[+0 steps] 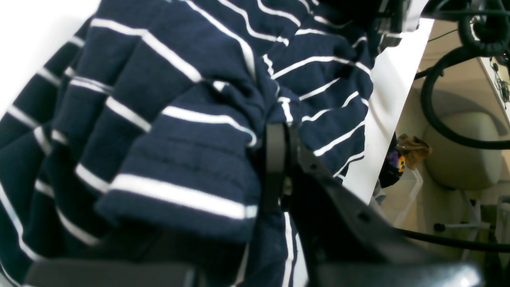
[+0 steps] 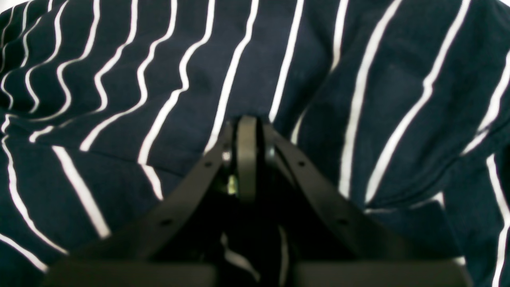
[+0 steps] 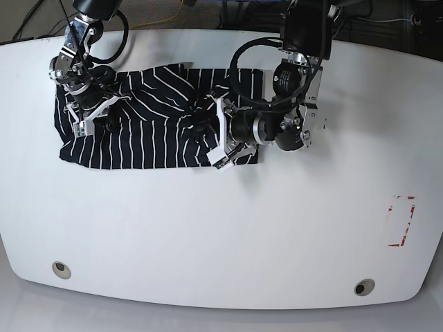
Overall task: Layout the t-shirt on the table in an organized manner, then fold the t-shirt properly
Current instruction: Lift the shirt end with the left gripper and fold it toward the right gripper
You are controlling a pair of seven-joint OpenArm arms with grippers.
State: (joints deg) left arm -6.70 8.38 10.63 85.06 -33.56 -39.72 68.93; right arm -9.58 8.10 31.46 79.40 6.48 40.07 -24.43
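So we were mid-layout: the dark soft t-shirt with thin white stripes (image 3: 138, 135) lay bunched at the far-left of the big white rounded table (image 3: 228, 242), nothing folded yet. Our left gripper (image 1: 279, 139) and right gripper (image 2: 247, 127) were both pinched onto the fabric.

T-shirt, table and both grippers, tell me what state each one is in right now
t-shirt: partly spread on the table, bunched and wrinkled in the middle, not folded yet.
table: shirt lies on its far left part; red-marked rectangle uncovered.
left gripper: shut on a bunch of the t-shirt's fabric.
right gripper: shut, pressed into the t-shirt; a pinch cannot be confirmed.
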